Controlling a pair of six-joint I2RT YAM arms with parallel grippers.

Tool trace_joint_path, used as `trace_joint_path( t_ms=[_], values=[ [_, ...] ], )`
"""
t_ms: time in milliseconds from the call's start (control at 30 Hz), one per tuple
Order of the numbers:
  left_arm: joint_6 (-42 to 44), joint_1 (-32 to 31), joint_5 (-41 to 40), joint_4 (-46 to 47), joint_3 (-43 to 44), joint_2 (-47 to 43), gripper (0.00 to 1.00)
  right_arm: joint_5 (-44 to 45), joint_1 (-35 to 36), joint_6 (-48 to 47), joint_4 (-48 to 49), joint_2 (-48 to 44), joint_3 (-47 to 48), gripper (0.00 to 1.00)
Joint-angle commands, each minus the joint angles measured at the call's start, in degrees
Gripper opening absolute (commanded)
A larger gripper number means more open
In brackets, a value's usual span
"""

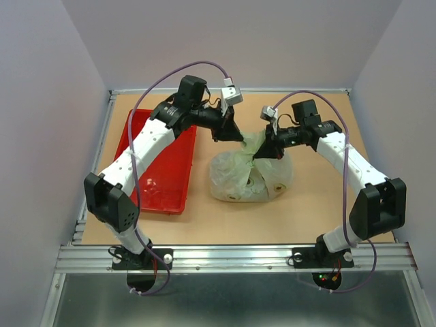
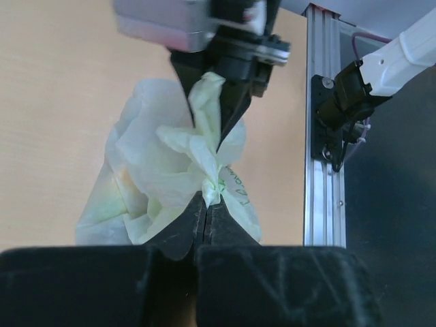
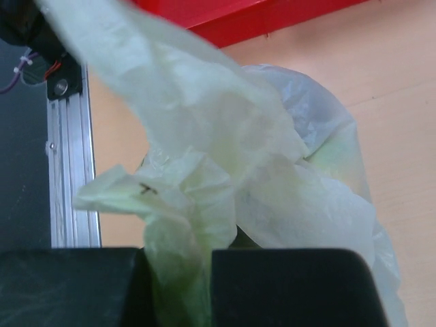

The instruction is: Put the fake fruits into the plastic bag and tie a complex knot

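Observation:
The pale-green plastic bag lies on the table's middle, bulging; the fake fruits show only as faint dark and orange shapes through it. My left gripper is shut on a handle strip at the bag's top left. My right gripper is shut on the other handle strip at the bag's top right. In the left wrist view the right gripper's fingers pinch a strip just beyond mine. The strips cross between the two grippers; whether they are knotted I cannot tell.
A red rectangular tray lies left of the bag, under the left arm. An aluminium rail runs along the near table edge. White walls close in the left, right and back sides.

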Motion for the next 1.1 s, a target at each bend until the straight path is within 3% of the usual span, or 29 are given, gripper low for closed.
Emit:
trace_joint_path(
  t_ms=[0, 133, 200, 300, 433, 533, 667, 800, 900, 967, 1067],
  values=[
    [4.3, -4.8, -1.1, -0.2, -3.5, -7.2, 0.00, 2.7, 0.2, 14.1, 10.3, -0.7, 0.1, 0.01],
    [3.7, -11.0, -14.1, 1.5, -11.9, -11.5, 0.00, 5.6, 0.2, 27.2, 17.4, -1.0, -2.0, 0.00],
    [0.9, -13.3, -16.5, 4.8, -16.9, -13.2, 0.00, 7.6, 0.2, 33.5, 20.5, -2.0, -3.0, 0.00],
    [-5.8, -17.5, -30.0, 13.6, -24.2, -15.6, 0.00, 9.3, 0.1, 40.5, 23.4, -3.5, -4.8, 0.01],
    [-9.2, -22.5, -41.2, 18.2, -28.1, -12.4, 0.00, 11.3, 0.1, 47.7, 26.9, -5.2, -7.2, 0.00],
    [-13.1, -22.7, -47.0, 19.7, -29.2, -7.6, 0.00, 11.6, 0.2, 51.4, 28.8, -6.8, -8.7, 0.00],
    [-17.5, -22.8, -49.0, 24.7, -28.7, -2.5, 0.00, 12.2, 0.2, 56.7, 31.7, -9.5, -11.8, 0.00],
    [-21.7, -22.5, -59.1, 23.5, -26.3, 3.1, 0.00, 12.7, 0.2, 60.7, 33.9, -12.9, -15.3, 0.00],
    [-24.7, -20.2, -61.7, 26.3, -27.0, 3.3, 0.00, 13.5, 0.2, 65.1, 34.8, -16.1, -19.9, 0.00],
    [-26.3, -18.5, -57.6, 29.3, -27.9, 2.2, 0.00, 13.4, 0.1, 69.9, 38.0, -18.3, -23.2, 0.00],
    [-27.7, -17.3, -53.7, 34.4, -27.9, 2.3, 0.00, 11.9, 0.1, 84.4, 52.8, -21.8, -32.5, 0.00]
  ],
)
